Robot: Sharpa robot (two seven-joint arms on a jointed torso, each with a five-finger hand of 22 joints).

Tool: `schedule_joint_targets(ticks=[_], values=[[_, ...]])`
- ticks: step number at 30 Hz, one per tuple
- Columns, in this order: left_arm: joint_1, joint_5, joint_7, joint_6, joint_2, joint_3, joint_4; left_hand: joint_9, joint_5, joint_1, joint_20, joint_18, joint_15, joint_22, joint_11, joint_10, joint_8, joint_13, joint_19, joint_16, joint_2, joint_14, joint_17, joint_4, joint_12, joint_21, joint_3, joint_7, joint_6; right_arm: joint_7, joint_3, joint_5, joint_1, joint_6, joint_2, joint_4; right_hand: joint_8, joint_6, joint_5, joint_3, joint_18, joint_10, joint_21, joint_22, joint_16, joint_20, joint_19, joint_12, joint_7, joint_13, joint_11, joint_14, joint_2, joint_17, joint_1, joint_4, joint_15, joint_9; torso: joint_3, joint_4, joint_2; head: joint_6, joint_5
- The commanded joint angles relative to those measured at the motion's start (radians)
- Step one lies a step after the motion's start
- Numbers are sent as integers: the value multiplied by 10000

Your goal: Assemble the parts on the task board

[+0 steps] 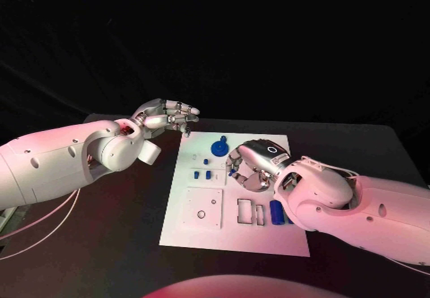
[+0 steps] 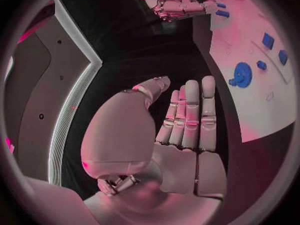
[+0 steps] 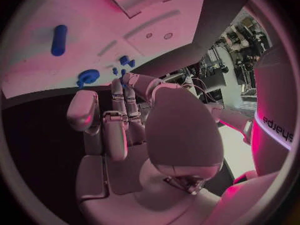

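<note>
Task board: you see the white plate lying flat in the middle of the black table, long side running away from the robot.

Round part: a blue disc with a knob sits at the board's far end, between the two hands. Your left wrist view shows it too.

Small parts: a few little blue pieces lie in a cluster near the board's middle, just beside the right hand's fingers.

Cylinder part: a blue rod lies on the board's right portion, close against the right forearm. Your right wrist view shows it lying alone on the white surface.

Recesses: rectangular outlines and a square raised panel with a small hole occupy the board's near half.

Left hand: held above the table's far left, just off the board's far left corner. Fingers are curled in the head view; your left wrist view shows them straight and side by side, holding nothing.

Right hand: over the board's middle right, fingers curled downward toward the small parts. It appears to hold one of them at its fingertips.
</note>
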Motion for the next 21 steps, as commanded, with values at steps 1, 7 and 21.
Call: schedule_joint_targets(ticks=[1,7,21], values=[[9,183,67,-92,57,5,40,14,56,-97,45,92,35,-16,7,-76,56,-17,-50,-50,25,-85,-14,-9,-38,-68,-43,20,-85,193,-33,-134,-158,123,230,-46,65,45,40,62,-148,468,65,13,18,-30,29,-14,-1,-14,-418,649,51,783,-78,-6,-41,18,-25,21,2,0,89],[10,241,75,-160,71,4,115,18,61,-102,48,92,37,-20,9,-79,65,-18,-53,-51,24,-89,-17,-9,-37,-72,-49,22,-93,330,-77,-85,-544,175,614,-313,55,32,16,82,-145,461,47,9,13,-32,20,-40,7,-14,-411,647,52,771,-102,-16,-39,21,-20,0,-2,27,115],[11,326,33,-153,146,2,149,40,74,-166,63,92,52,-45,21,-94,118,-23,-60,-43,39,-98,-30,22,-24,-93,-86,34,-141,491,-124,-49,-1100,295,1121,-858,39,14,-41,122,-143,453,34,13,13,-30,13,-87,16,-12,-402,647,71,770,-141,-39,-32,31,19,-1,16,-126,363]])
